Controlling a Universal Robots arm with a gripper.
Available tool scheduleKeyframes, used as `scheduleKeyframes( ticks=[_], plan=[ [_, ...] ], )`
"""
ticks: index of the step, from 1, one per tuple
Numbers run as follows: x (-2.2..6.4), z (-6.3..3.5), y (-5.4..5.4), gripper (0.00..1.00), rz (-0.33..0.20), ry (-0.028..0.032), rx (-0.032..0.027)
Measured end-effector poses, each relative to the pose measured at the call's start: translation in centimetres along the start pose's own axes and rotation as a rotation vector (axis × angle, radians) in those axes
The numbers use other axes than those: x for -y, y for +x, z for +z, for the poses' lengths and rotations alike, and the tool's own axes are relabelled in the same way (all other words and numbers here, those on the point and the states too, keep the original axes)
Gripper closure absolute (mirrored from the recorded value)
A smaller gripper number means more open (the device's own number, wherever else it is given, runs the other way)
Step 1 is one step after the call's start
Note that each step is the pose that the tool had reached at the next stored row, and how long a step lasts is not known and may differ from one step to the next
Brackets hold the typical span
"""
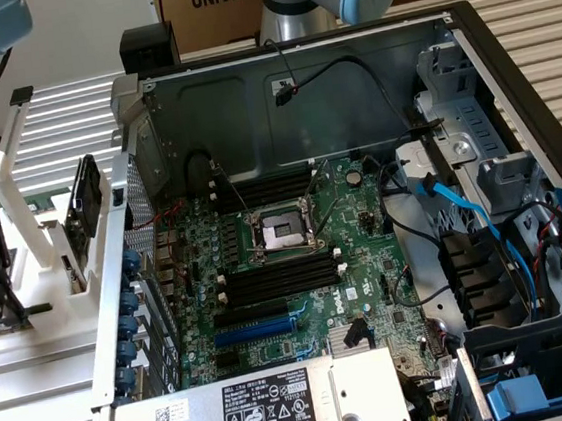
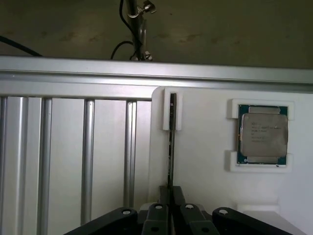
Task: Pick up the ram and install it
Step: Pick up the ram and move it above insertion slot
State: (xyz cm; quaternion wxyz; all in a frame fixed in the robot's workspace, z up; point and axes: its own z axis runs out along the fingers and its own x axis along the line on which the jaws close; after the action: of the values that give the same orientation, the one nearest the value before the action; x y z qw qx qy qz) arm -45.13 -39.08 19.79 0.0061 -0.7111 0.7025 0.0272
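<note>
Nearest the wrist camera, the hand point(image 2: 171, 208) is drawn narrow on the ram point(image 2: 172, 147), one finger against each flat face at its near end. The ram stands on edge in a white holder point(image 2: 205, 166) and runs straight away from the hand, its far end seated in a white end bracket point(image 2: 172, 111). The stick is judged light, stiff and thin, but brittle, with delicate chips and contacts. It is best held squarely by its faces, without twisting. Beyond it, a processor point(image 2: 262, 138) lies in its own recess, beside the slatted aluminium worktop point(image 2: 88, 147).
</note>
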Motion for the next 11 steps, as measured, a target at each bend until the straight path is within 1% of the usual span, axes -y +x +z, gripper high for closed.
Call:
scheduleKeyframes(
  ticks=[1, 8, 10, 11],
  plan=[
    [0.0, 0.0, 0.0, 0.87, 0.0, 0.0, 0.0],
    [0.0, -0.03, 0.0, 0.87, 0.0, 0.0002, 0.0001],
    [-0.01, -0.33, 0.0, 0.87, 0.0, 0.0002, 0.0001],
    [-0.03, -1.01, 0.0, 0.87, 0.0, 0.0001, 0.0]
  ],
)
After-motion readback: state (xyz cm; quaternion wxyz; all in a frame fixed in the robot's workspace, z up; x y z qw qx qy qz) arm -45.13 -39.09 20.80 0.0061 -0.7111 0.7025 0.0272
